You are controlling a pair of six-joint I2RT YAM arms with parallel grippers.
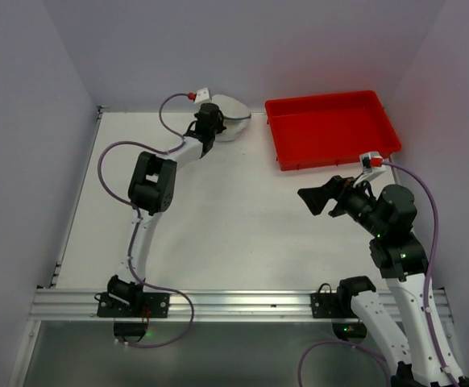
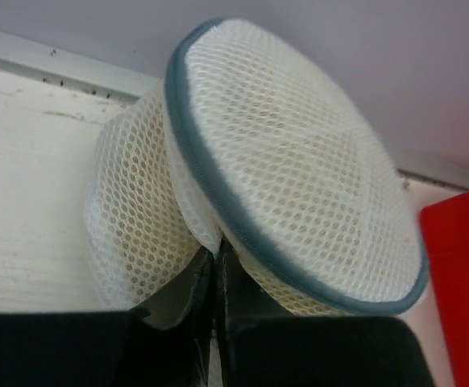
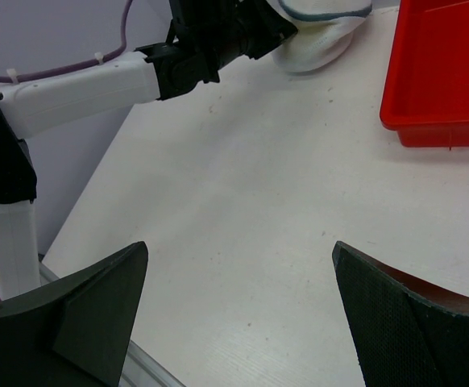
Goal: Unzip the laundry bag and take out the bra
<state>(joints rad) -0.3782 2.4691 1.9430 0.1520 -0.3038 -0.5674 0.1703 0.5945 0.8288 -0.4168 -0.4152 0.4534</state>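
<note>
Two halves of laundry bag [image 2: 299, 161] shown at the back, near the middle, contents veiled by mesh, edge pinched by outstretched left gripper [image 2: 214, 278], right gripper [image 3: 238, 254] held spread near red tray [image 1: 331, 129].

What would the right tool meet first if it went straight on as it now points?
Probably the bare table; beyond it, the left arm. Height is unclear.

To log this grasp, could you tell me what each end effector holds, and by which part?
The left end effector pinches the laundry bag by its mesh beside the zipper band; the right end effector holds nothing.
</note>
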